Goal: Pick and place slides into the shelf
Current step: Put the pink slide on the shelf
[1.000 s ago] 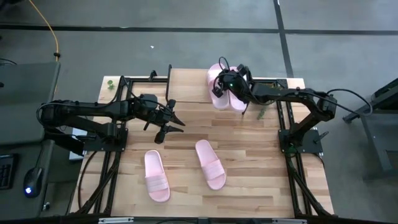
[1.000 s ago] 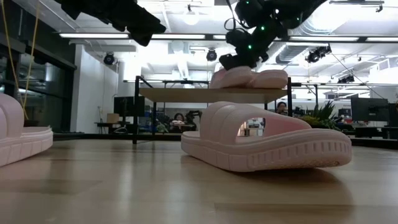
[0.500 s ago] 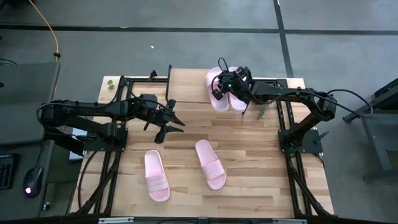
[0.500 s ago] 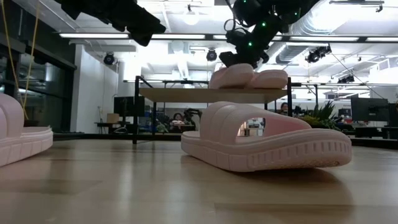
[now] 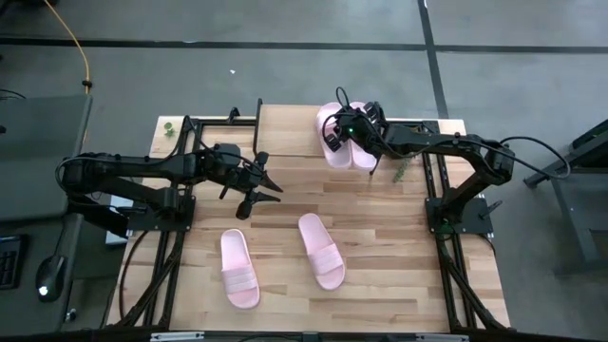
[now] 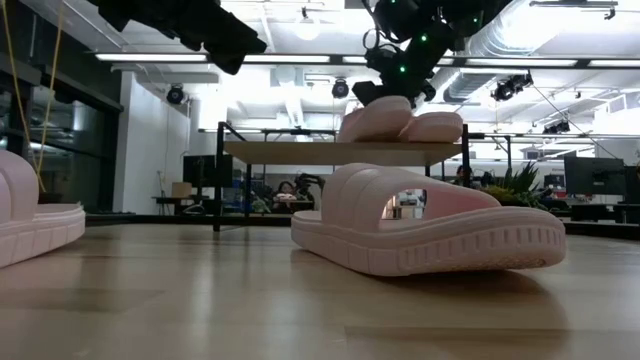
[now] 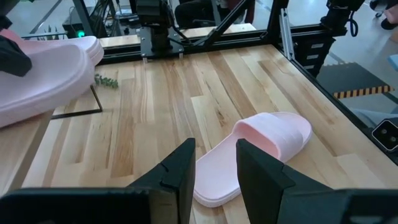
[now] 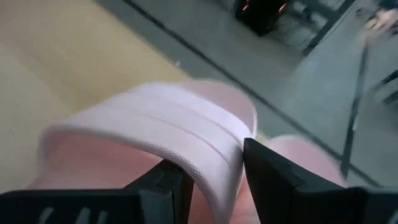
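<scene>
Two pale pink slides lie soles down on the table, one (image 5: 239, 269) near the front left and one (image 5: 321, 250) toward the middle. Two more are on the shelf (image 5: 285, 133) at the far side. My right gripper (image 5: 339, 128) is partly open around the left one (image 5: 331, 142). The other (image 5: 363, 147) lies flat right beside it. My left gripper (image 5: 258, 185) hangs open above the table's left half, pointing at the middle slide (image 7: 255, 155) with nothing between its fingers. My right gripper has the slide's ribbed strap (image 8: 217, 140) between its two fingers, near one end of the strap. The fingers (image 8: 273, 174) come slanting down from the table's right. The slide sits tilted on the shelf top (image 6: 300, 152), one end raised beside the other slide (image 6: 435, 125).
The shelf's left half is bare plank, and its thin black legs (image 6: 218, 180) stand on the table. A small green sprig (image 5: 399, 173) lies by the shelf's right leg. Black arm frames run along both table sides. Open board lies between the two loose slides and the shelf.
My right gripper has rolled at the wrist while staying above the shelf. The slide it holds has tipped, so that one end stands a little higher off the shelf top than before. My left arm has kept still.
</scene>
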